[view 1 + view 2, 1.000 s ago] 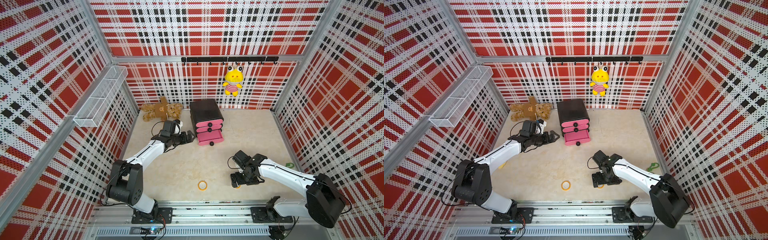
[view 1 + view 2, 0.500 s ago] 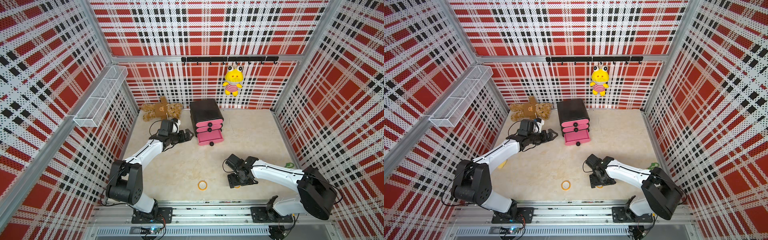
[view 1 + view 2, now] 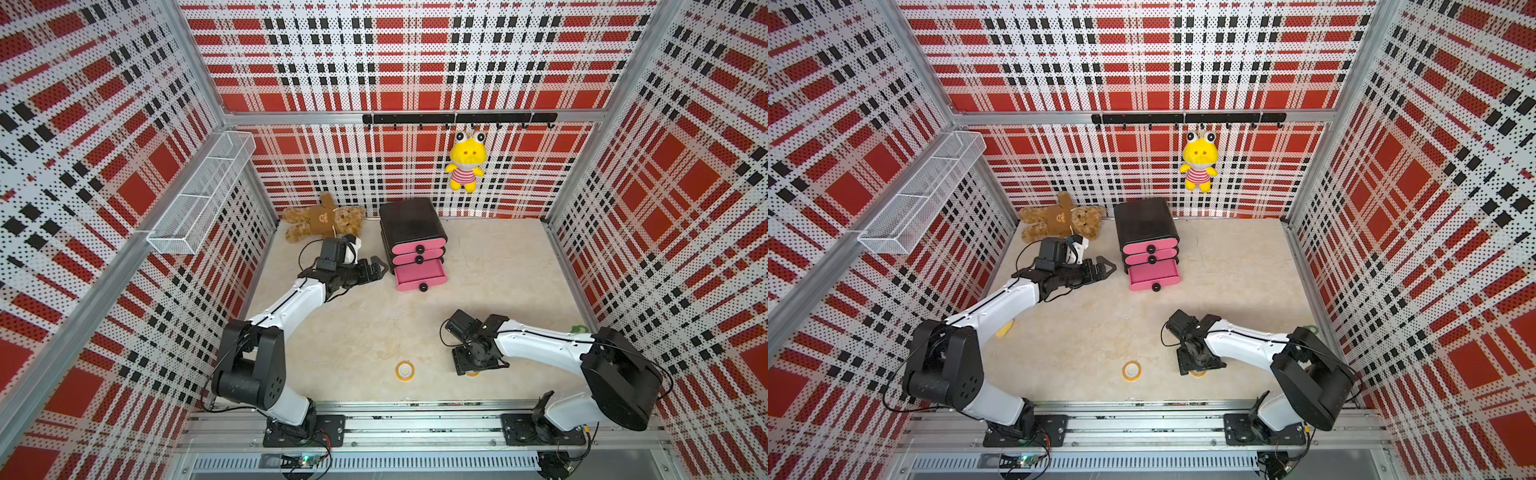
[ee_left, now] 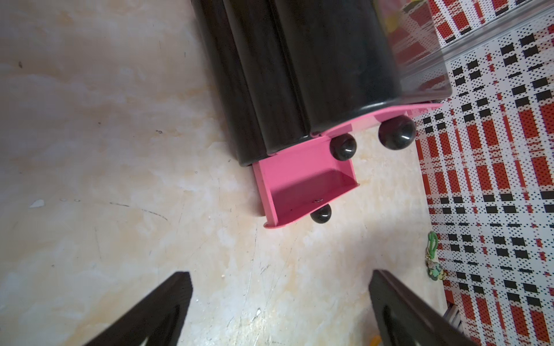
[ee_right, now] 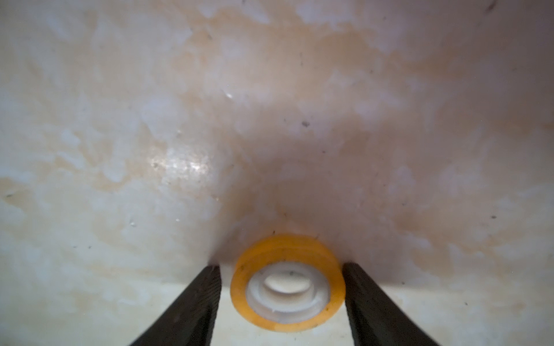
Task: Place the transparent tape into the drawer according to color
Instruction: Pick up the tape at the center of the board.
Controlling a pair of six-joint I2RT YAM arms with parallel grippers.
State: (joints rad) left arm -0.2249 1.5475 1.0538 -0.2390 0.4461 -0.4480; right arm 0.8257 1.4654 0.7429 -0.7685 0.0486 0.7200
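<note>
The drawer chest (image 3: 411,220) (image 3: 1144,224) (image 4: 314,60) is black with three pink fronts; its bottom drawer (image 3: 419,274) (image 4: 299,179) is pulled out and looks empty. One orange transparent tape ring (image 5: 284,248) lies flat on the floor between the fingers of my right gripper (image 5: 281,266) (image 3: 473,365), which is open; one finger is at its side and a narrow gap shows at the other. In both top views only its edge (image 3: 471,374) peeks out below the gripper. A second orange ring (image 3: 405,370) (image 3: 1131,370) lies free to the left. My left gripper (image 3: 374,268) (image 4: 280,273) is wide open and empty, left of the chest.
A brown teddy bear (image 3: 322,218) lies at the back left beside the chest. A yellow plush frog (image 3: 466,166) hangs from the hook rail on the back wall. A wire basket (image 3: 203,191) is on the left wall. A green keychain (image 3: 577,329) lies by the right wall.
My right arm has shifted left and come down over the orange ring, and its jaws have narrowed around it. The left gripper has drawn back slightly from the chest.
</note>
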